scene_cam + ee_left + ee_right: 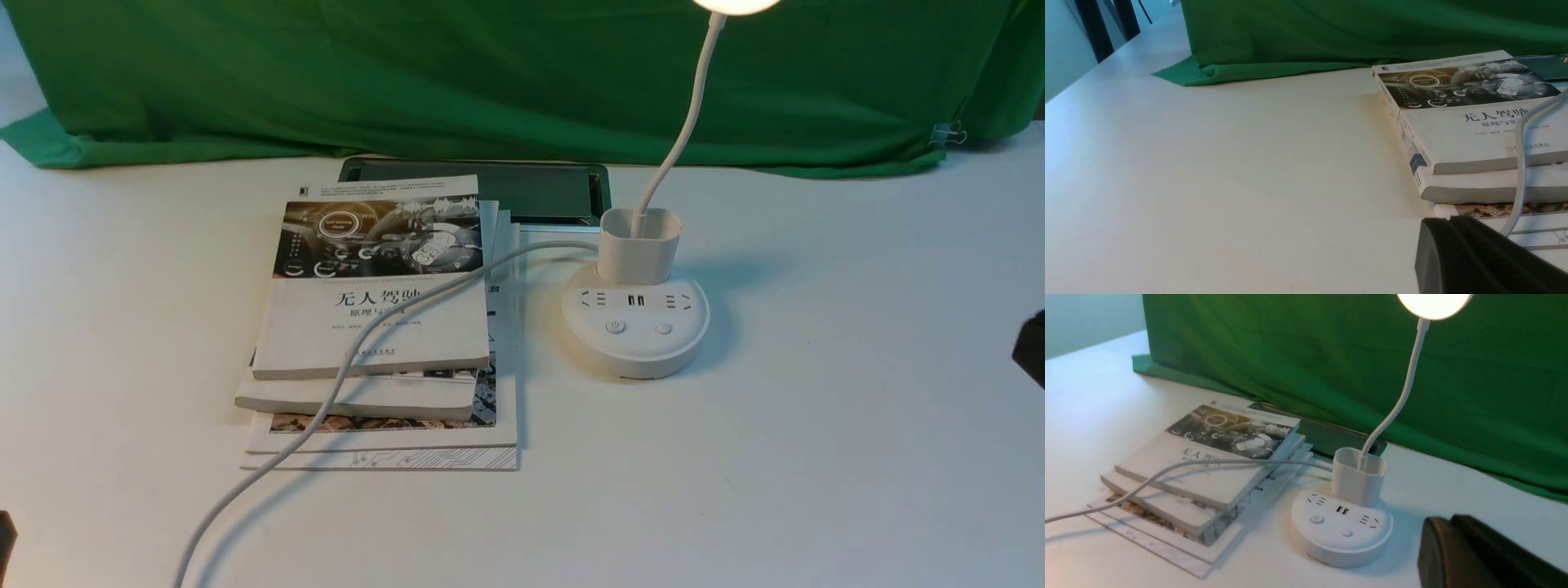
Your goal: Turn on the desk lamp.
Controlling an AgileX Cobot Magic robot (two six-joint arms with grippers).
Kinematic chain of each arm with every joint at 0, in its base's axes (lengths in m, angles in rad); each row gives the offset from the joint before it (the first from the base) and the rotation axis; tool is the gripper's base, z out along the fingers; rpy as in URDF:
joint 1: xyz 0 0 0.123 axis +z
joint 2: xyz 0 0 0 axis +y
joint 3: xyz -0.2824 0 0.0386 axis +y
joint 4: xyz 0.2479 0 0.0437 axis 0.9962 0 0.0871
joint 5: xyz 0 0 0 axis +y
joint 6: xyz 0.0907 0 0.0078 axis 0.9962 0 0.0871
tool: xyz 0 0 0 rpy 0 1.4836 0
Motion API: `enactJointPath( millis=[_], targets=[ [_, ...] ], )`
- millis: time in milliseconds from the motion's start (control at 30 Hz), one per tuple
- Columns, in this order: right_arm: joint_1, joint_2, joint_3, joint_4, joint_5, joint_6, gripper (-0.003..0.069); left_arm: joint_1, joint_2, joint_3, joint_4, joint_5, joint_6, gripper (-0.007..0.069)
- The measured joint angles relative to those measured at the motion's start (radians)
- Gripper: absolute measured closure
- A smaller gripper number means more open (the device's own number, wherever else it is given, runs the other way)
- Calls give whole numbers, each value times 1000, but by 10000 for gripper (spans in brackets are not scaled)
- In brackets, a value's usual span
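The white desk lamp stands mid-table on its round base (635, 327), and its round head (735, 4) glows bright at the top edge. Two buttons (615, 327) sit on the front of the base, with a cup holder (639, 243) and a thin gooseneck behind them. In the right wrist view the lit head (1433, 304) hangs over the base (1341, 526). My right gripper (1447, 522) is off to the right of the base, apart from it, with its dark fingers together and holding nothing. My left gripper (1447, 220) is shut and empty, low beside the books.
A stack of books (375, 327) lies left of the lamp, and the lamp's white cord (359, 343) runs across it toward the table's front edge. A dark flat panel (539, 192) lies behind the books. Green cloth (490, 73) covers the back.
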Motion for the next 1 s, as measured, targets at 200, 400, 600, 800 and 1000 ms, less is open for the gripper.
enactJointPath(
  millis=[200, 400, 600, 800, 1000],
  targets=[
    [0, -170, 122, -2, -34, 19, 561, 0, 0, 0, 0, 0, 0, 603],
    [-65, -304, 275, -3, -144, 23, 542, 0, 0, 0, 0, 0, 0, 603],
    [-341, -396, 427, -8, -171, 70, 521, 0, 0, 0, 0, 0, 0, 603],
    [-494, -444, 458, -114, -104, 230, 515, 0, 0, 0, 0, 0, 0, 603],
    [-489, -465, 460, -138, 9, 285, 512, 0, 0, 0, 0, 1, 0, 603]
  ],
)
